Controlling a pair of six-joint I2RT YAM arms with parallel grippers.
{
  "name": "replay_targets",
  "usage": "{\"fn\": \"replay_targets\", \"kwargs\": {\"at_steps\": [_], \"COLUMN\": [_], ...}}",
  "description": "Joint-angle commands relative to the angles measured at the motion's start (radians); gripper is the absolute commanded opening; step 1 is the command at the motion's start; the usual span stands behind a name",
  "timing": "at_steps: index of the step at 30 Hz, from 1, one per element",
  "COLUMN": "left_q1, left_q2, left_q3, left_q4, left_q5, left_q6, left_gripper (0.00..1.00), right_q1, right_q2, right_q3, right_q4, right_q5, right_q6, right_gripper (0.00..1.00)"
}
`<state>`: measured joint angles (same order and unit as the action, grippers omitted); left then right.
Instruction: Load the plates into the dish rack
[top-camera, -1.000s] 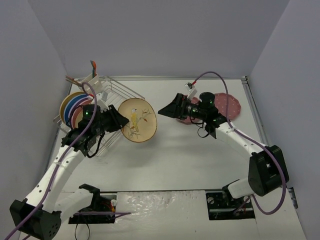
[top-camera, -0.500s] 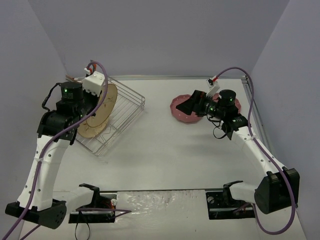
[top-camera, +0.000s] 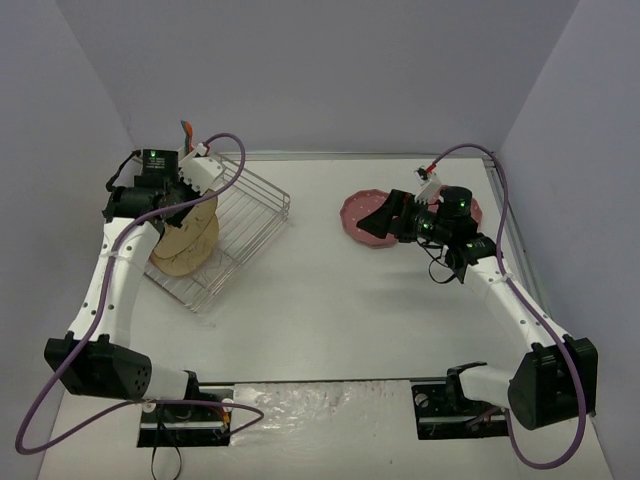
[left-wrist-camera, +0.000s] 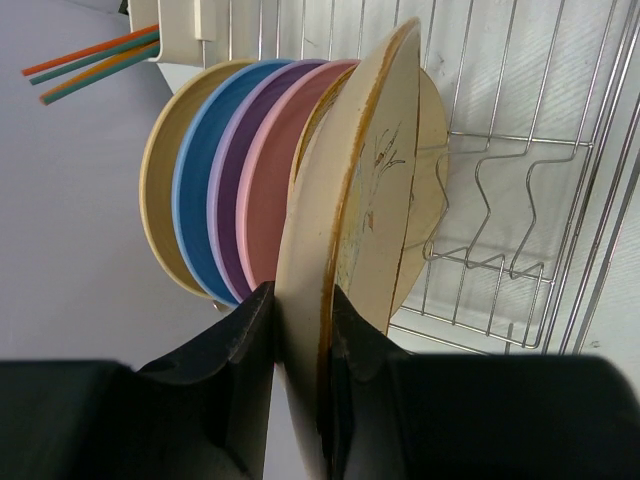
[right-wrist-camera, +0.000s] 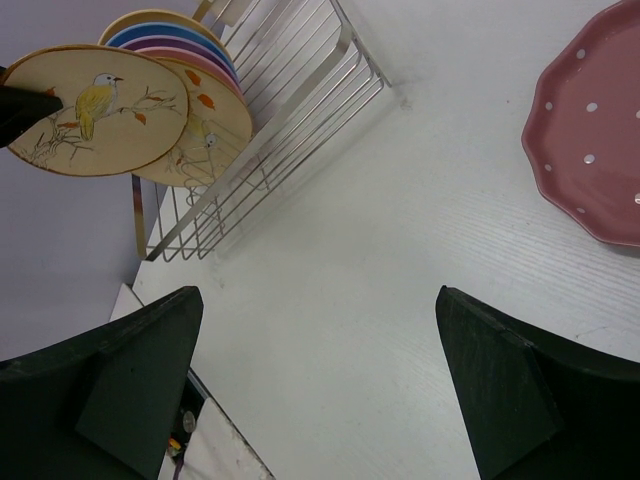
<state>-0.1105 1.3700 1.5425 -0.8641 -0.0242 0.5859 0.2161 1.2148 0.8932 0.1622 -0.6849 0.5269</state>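
Grips a round cream plate printed with a yellow bird and twigs (left-wrist-camera: 370, 200) by its rim in the left pincer (left-wrist-camera: 300, 310), one black finger (left-wrist-camera: 250, 340) pressed to each face. Holds it on edge, slightly tilted, at the open end of a row of plates standing in the rectangular silver wire dish rack (left-wrist-camera: 520, 200).

Shows five plates in that row: a pale yellow plate (left-wrist-camera: 155, 190), a blue plate (left-wrist-camera: 195, 180), a purple plate (left-wrist-camera: 225, 200), a pink plate (left-wrist-camera: 270, 170) and a second cream floral plate with orange leaves (right-wrist-camera: 215, 125), the last just beside the gripped one. Cannot tell whether the gripped plate's lower edge sits in a slot of the wavy base.

Shows a white utensil caddy (left-wrist-camera: 185, 25) at the rack's corner near the pale yellow plate, with orange and teal sticks (left-wrist-camera: 90, 62) poking out.

Hangs the right pincer (right-wrist-camera: 318, 300) above the white surface (right-wrist-camera: 400, 260), fingers (right-wrist-camera: 500, 380) spread wide apart. Has a dark-pink, white-dotted scalloped plate (right-wrist-camera: 590, 140) lying flat on the surface near that pincer, well apart from the rack. Glimpses another dark-pink plate (top-camera: 472, 208) beyond the right wrist from overhead, partly hidden.
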Motion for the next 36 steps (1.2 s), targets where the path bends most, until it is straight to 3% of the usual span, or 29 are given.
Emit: {"fn": "replay_targets", "kwargs": {"at_steps": [1,22,24,29,36], "left_q1": [0.011,0.048,0.051,0.055,0.055], "left_q2": [-0.026,0.049,0.053,0.062,0.027], "left_q3": [0.052,-0.126,-0.142,-0.164,-0.199], "left_q4": [0.101,0.192,0.204,0.226,0.263], "left_q5": [0.016,0.082,0.081,0.081,0.055], "left_q6": [0.08,0.055,0.052,0.042,0.031], "left_gripper": [0.0,0.0,0.05,0.27,0.48], "right_q1": [-0.011,-0.017,-0.015,-0.016,-0.017], "right_q2": [-0.022,-0.016,-0.015,-0.013,-0.012], "right_q3": [0.004,-0.02,-0.022,-0.019,-0.022], "right_q4": [0.047,0.046,0.046,0.045,0.042], "right_q5": [-0.032,-0.03,-0.027,-0.017,0.011], "right_q6": [-0.02,-0.029,-0.028,-0.021,-0.005], "right_gripper": [1.0,1.0,1.0,1.0,1.0]}}
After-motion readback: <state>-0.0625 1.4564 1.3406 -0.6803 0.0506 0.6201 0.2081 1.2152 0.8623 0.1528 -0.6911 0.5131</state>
